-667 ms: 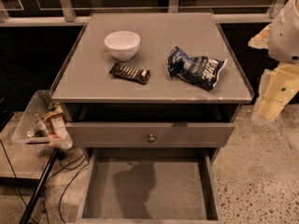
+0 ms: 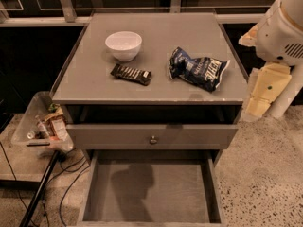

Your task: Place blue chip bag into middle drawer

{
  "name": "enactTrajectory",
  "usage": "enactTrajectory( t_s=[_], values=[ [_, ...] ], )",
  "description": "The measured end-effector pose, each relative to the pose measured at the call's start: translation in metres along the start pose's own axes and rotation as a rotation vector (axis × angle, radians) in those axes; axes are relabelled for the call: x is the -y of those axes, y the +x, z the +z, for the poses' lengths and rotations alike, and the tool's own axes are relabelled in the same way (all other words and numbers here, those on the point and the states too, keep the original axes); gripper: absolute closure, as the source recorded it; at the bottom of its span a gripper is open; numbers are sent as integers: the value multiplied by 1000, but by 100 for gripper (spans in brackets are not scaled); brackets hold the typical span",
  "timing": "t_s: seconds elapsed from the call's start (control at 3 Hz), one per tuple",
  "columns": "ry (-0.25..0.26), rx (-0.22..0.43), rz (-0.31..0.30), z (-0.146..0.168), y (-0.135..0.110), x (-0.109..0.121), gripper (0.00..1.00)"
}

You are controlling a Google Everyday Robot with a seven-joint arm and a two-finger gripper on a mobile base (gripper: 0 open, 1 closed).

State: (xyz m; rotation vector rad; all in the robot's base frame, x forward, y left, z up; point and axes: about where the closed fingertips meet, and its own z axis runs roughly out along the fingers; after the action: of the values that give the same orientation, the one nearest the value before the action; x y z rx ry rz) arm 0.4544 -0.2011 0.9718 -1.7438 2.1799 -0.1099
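Note:
The blue chip bag [image 2: 199, 70], crumpled dark navy foil with white lettering, lies on the right half of the grey cabinet top [image 2: 156, 86]. The middle drawer [image 2: 180, 193] is pulled open below, a shallow grey box with a bare floor carrying only a shadow. My gripper [image 2: 262, 96] hangs at the right of the cabinet on the white and cream arm [image 2: 284, 32], beside the cabinet's right edge, apart from the bag and holding nothing that I can see.
A white bowl [image 2: 123, 45] and a slim black candy bar [image 2: 131, 74] lie on the left of the cabinet top. A closed grey drawer front with a round knob [image 2: 153, 139] sits above the open drawer. A clear bin with snacks [image 2: 45, 124] and cables stand at the left.
The arm and gripper have shifted slightly left, closer to the cabinet's right edge. The bag, bowl, candy bar and drawer have not moved.

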Motion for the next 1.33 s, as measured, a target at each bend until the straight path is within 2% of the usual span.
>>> enactTrajectory(
  t_s=[0.33,0.67,1.0,1.33],
  values=[
    [34,73,63,22,-10,4,0],
    [115,149,153,40,-10,15,0],
    [228,206,215,49,-6,40,0],
    [285,234,214,43,-13,54,0]
  ],
)
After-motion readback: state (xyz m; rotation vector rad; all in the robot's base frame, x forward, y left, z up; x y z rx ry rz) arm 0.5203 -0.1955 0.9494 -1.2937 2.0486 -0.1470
